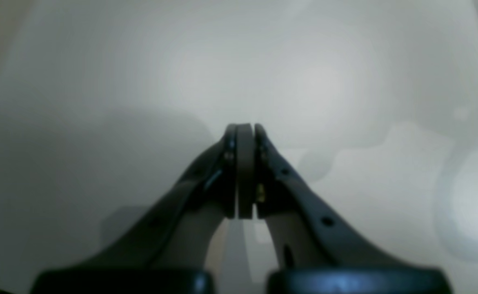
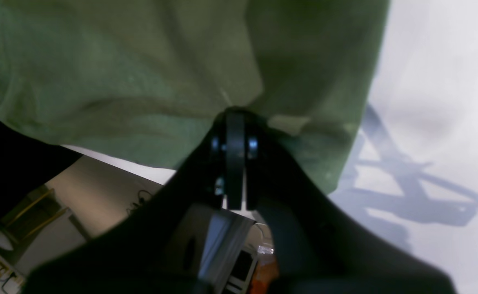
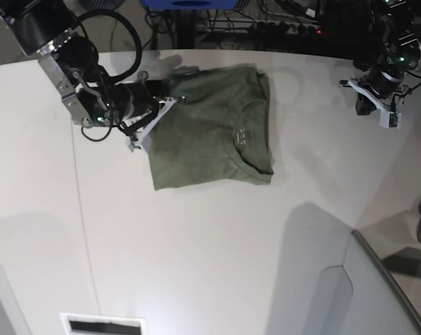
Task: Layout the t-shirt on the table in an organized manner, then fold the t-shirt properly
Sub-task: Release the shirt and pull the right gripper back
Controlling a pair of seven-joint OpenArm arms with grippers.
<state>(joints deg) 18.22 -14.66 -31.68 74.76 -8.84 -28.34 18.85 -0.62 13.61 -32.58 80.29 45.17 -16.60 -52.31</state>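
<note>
**Right gripper pinching a half-folded olive t-shirt**

Upper left of the base view: the right gripper (image 3: 170, 102) is closed on the left edge of the t-shirt (image 3: 210, 129). The shirt lies folded at upper centre of the white table (image 3: 196, 251), collar toward the right. Upper right: the left gripper (image 1: 245, 130) hangs above bare tabletop, jaws pressed together, holding nothing.

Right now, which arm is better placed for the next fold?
Right. Its gripper is shut on the t-shirt edge; the left gripper is shut on nothing, off the shirt above bare table.
</note>
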